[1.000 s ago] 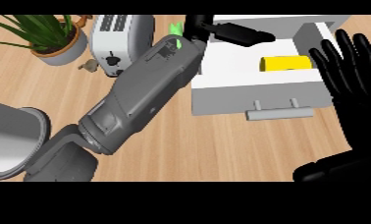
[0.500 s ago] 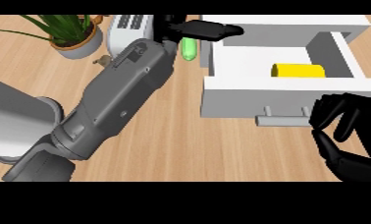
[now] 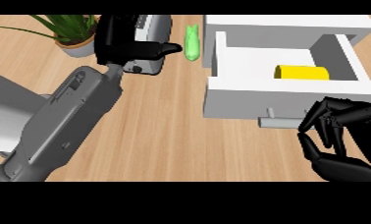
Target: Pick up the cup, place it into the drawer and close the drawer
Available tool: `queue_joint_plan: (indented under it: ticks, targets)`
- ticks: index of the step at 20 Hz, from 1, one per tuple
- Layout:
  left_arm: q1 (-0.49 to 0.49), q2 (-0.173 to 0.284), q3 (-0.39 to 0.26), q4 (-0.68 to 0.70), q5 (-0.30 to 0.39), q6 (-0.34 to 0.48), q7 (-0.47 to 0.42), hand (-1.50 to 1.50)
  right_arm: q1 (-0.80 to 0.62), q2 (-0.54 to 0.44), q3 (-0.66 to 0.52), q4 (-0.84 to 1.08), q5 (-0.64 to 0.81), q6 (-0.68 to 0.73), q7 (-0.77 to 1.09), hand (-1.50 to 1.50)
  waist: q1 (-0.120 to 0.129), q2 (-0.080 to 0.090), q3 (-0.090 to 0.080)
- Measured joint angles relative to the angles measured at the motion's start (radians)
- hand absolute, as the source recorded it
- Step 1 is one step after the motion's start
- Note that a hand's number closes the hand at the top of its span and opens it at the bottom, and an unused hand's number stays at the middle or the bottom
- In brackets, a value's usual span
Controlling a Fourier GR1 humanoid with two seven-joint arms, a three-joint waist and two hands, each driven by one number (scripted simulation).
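The yellow cup [image 3: 301, 72] lies on its side inside the open white drawer [image 3: 246, 102], toward the drawer's right. My left hand [image 3: 127, 41] hovers left of the drawer, over the toaster, with its thumb stretched right and nothing in it. Just in front of the drawer's front panel, at the lower right, my right hand [image 3: 333, 142] has its fingers curled. Their tips sit beside the right end of the grey drawer handle [image 3: 279, 122]. Nothing shows inside that hand.
A green elongated object [image 3: 192, 46] lies on the wooden counter between the toaster [image 3: 153, 34] and the drawer. A potted plant [image 3: 72, 34] stands at the back left. A grey rounded object [image 3: 14, 112] fills the left edge behind my left forearm.
My left hand has drawn back leftward from the drawer to above the toaster. My right hand has dropped from the drawer's right side to its front, and its fingers have curled.
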Motion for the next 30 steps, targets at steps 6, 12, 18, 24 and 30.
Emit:
queue_joint_plan:
  ticks: [6, 12, 18, 24, 30]
  targets:
    - [0.23, 0.111, 0.039, -0.228, 0.011, -0.039, 0.026, -1.5, -0.018, 0.013, 0.072, 0.045, 0.156, -0.025, -0.016, 1.5, -0.006, 0.004, 0.0]
    - [0.367, 0.162, 0.082, -0.304, 0.028, -0.104, 0.003, -1.5, -0.034, -0.052, 0.186, 0.129, 0.434, -0.044, -0.146, 1.5, -0.005, 0.008, 0.0]
    - [0.497, 0.211, 0.136, -0.368, 0.034, -0.181, -0.011, -1.5, -0.085, -0.052, 0.266, 0.327, 0.653, -0.14, -0.26, 1.5, -0.009, 0.01, 0.0]
    - [0.603, 0.238, 0.213, -0.384, 0.03, -0.288, -0.018, -1.5, -0.168, -0.003, 0.299, 0.535, 0.778, -0.211, -0.303, -1.5, -0.018, 0.011, 0.0]
    - [0.681, 0.235, 0.272, -0.366, 0.018, -0.382, -0.047, -1.5, -0.266, 0.034, 0.302, 0.799, 0.875, -0.289, -0.373, -1.5, -0.018, 0.012, 0.001]
